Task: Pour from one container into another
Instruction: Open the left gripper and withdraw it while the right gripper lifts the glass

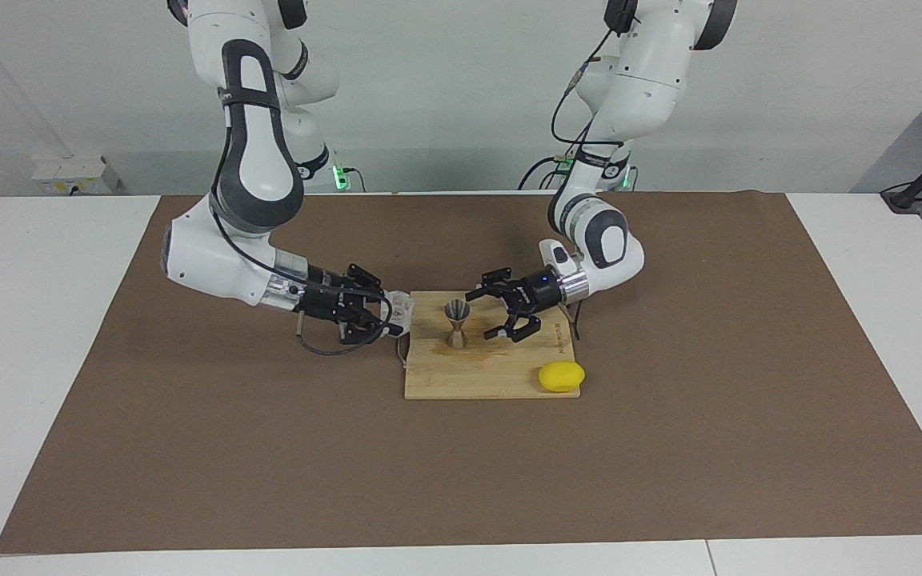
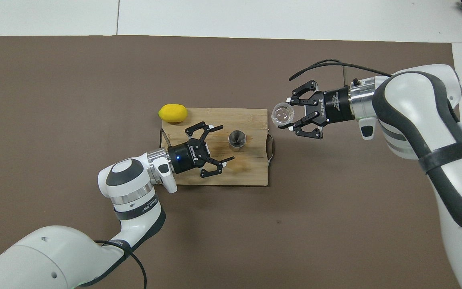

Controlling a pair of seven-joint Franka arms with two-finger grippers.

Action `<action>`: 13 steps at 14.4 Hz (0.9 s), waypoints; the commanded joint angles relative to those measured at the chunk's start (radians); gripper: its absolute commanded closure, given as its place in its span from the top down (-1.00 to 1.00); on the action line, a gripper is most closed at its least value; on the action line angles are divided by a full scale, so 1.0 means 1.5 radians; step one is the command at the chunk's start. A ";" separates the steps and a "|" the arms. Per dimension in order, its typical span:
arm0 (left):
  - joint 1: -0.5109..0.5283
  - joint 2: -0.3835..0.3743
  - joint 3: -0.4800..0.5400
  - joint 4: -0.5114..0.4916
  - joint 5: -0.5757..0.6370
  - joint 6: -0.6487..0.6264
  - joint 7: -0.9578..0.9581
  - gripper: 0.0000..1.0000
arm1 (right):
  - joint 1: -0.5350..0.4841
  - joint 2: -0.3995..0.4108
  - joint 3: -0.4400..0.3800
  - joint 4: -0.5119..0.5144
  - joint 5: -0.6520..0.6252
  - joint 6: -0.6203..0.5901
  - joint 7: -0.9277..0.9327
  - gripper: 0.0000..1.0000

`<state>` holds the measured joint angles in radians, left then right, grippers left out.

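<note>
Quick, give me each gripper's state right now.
Left gripper: open, empty, beside the jigger on the cutting board.
Right gripper: shut on the glass cup.

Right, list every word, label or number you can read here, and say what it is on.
White lettering on the right gripper body: too small to read.
White lettering on the left gripper body: too small to read.
Lettering on the left arm's wrist ring: too blurred to read.
Bamboo cutting board, jigger, glass cup, lemon: no text visible.

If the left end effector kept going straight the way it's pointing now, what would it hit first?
Most likely the steel jigger standing on the cutting board. The open left end effector points at it along the board, with nothing between them. Its height against the jigger is hard to judge.
</note>
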<state>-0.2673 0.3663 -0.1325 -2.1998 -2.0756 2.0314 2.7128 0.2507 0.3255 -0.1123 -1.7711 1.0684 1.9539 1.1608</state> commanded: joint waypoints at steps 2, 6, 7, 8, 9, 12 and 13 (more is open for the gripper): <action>0.065 -0.039 -0.002 -0.052 0.063 -0.050 0.027 1.00 | 0.028 -0.017 -0.001 -0.024 -0.015 0.037 0.029 -1.00; 0.139 -0.070 -0.001 -0.082 0.161 -0.099 0.025 1.00 | 0.050 -0.023 -0.003 -0.035 -0.064 0.049 0.056 -1.00; 0.163 -0.078 -0.001 -0.086 0.192 -0.111 0.024 1.00 | 0.050 -0.031 -0.002 -0.035 -0.082 0.049 0.070 -1.00; 0.192 -0.087 0.000 -0.087 0.228 -0.127 0.023 1.00 | 0.050 -0.036 -0.002 -0.035 -0.098 0.048 0.084 -1.00; 0.222 -0.093 0.000 -0.090 0.269 -0.149 0.023 1.00 | 0.050 -0.041 -0.003 -0.038 -0.108 0.048 0.092 -1.00; 0.311 -0.106 0.002 -0.084 0.394 -0.208 0.006 1.00 | 0.054 -0.054 -0.003 -0.052 -0.121 0.048 0.095 -1.00; 0.337 -0.107 0.003 -0.078 0.437 -0.228 -0.012 1.00 | 0.063 -0.054 -0.004 -0.052 -0.122 0.049 0.098 -1.00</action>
<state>0.1669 0.2394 -0.1243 -2.2962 -1.5149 1.7460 2.7051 0.3231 0.2805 -0.1151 -1.8094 0.9121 2.0103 1.2819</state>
